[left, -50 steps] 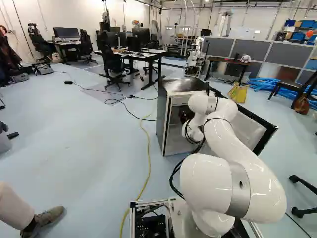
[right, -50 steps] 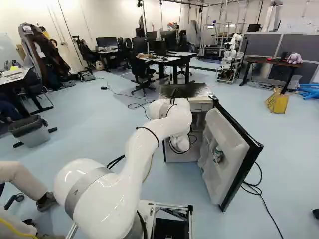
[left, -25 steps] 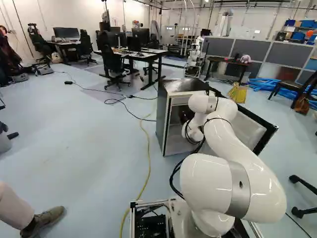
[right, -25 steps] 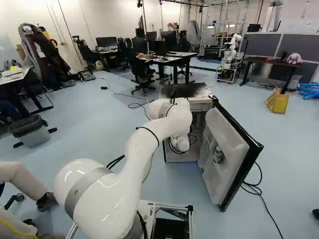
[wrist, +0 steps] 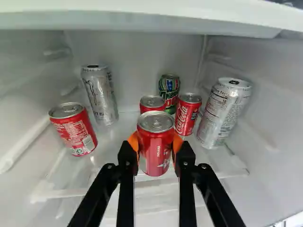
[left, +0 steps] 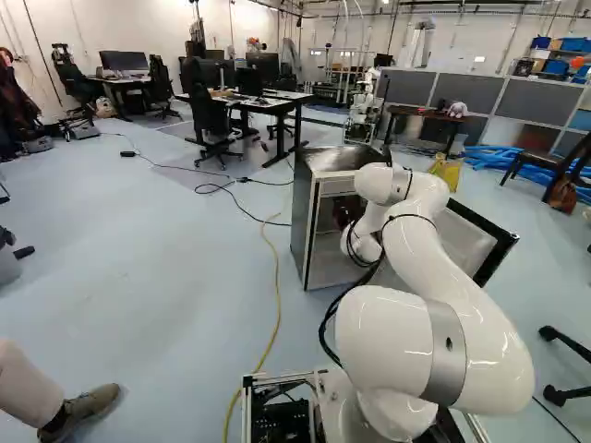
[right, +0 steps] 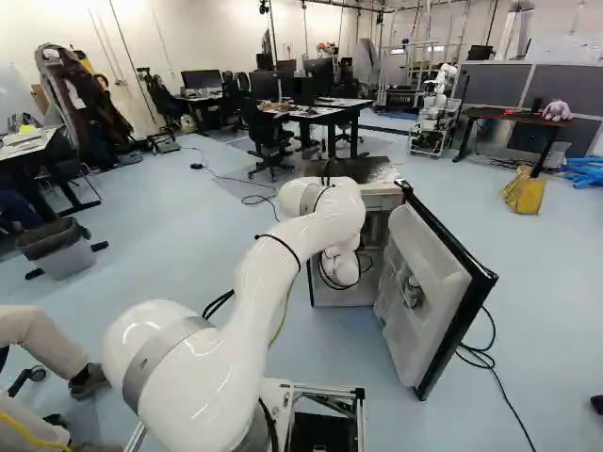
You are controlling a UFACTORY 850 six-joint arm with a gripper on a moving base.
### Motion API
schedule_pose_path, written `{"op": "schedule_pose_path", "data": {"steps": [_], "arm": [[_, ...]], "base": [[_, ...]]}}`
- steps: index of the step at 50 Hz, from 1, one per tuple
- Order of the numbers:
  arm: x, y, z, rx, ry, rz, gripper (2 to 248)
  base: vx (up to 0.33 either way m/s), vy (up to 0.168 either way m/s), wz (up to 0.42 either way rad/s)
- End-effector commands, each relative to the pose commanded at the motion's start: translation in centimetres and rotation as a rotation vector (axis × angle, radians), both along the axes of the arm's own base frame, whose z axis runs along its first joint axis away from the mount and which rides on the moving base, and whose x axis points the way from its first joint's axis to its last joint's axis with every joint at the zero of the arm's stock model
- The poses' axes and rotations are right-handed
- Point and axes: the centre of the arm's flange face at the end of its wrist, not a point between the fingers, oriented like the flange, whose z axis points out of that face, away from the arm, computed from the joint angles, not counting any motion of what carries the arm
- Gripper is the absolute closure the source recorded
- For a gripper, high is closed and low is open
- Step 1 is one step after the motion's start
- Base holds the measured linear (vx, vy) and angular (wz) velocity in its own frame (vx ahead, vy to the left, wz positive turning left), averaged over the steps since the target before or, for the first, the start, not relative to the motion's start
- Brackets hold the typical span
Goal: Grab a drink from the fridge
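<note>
Pinching a red can [wrist: 156, 153] from two sides between the orange pads [wrist: 177, 143] of the gripper [wrist: 155, 143], inside the open fridge [left: 303, 217]. Upright between the fingers, long axis running across their reach rather than along it, and just in front of a second red can [wrist: 152, 101] and a slim red can [wrist: 188, 114]. Hard to tell whether already clear of the shelf [wrist: 71, 193]. Best, probably, to lift only slightly, then draw back toward the base, keeping below the white ledge [wrist: 142, 18] overhead and away from the tall silver can [wrist: 223, 113] to one side. Likely to tip or slip if snagged on either. Different from half a second ago in a slight rise of the arm [right: 259, 306] near the wrist, against the foot joint in both base views, presumably with the can along. Unchanged in the place of base, fridge and swung-out door [right: 424, 264].
</note>
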Motion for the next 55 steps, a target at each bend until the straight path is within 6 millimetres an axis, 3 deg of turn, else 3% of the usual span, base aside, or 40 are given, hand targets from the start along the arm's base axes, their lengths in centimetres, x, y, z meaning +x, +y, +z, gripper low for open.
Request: {"op": "schedule_pose_path", "data": {"steps": [11,55], "arm": [[-1.2,0.1,1.6,0.008,0.017,-0.006,161],[-8.3,1.3,4.6,0.059,0.128,-0.037,161]], "base": [[0.000,0.000,0.000],[0.000,0.000,0.000]]}}
